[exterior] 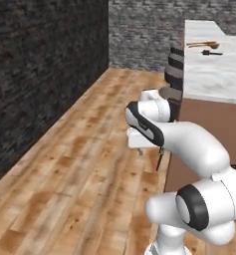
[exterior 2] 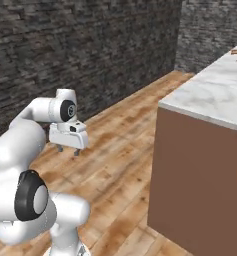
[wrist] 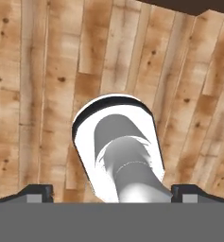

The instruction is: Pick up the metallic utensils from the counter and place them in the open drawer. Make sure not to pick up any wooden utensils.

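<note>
Step in hand: approach. The tool (exterior 2: 68, 148) hangs empty over the floor, jaws spread wide, well short of the bench (exterior: 209, 74). A dark utensil (exterior: 211, 52) lies at the bench's far end, beside a wooden spoon (exterior: 203, 44). Next move, by judgement: close on the bench.

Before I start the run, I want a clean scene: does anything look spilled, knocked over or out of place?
Nothing stands out. The utensils lie flat on the marble counter, the wood floor is unmarked, and the gripper hangs open over it, holding nothing.

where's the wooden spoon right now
In the left base view a wooden spoon lies far back on the white counter, upper right, just behind a dark utensil.
</note>
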You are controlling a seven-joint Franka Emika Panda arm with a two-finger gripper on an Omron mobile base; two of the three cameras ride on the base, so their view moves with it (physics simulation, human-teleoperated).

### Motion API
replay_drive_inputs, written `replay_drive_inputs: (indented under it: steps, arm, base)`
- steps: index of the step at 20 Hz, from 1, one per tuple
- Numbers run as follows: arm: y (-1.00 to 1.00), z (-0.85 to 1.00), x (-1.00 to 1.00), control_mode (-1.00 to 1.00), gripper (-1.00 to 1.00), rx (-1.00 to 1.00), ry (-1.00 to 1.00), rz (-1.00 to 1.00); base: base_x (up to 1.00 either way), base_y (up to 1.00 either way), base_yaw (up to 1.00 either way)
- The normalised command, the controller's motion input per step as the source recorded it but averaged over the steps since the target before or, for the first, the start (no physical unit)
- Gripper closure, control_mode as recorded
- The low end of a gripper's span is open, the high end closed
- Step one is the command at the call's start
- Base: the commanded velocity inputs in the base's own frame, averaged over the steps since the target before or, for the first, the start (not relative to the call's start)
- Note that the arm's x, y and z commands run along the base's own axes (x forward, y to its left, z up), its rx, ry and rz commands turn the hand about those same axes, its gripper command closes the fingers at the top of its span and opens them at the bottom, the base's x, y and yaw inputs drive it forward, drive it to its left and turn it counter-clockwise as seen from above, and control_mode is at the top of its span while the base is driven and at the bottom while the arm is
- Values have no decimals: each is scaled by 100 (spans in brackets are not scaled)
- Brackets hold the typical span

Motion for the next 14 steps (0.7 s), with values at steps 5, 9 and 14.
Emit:
replay_drive_inputs:
  steps: [5,9,14]
  arm:
    - [0,0,0,100,-100,0,0,0]
    - [0,0,0,100,-100,0,0,0]
    - [0,0,0,100,-100,0,0,0]
  base:
    - [86,100,-46]
    - [95,97,-52]
    - [100,89,-57]
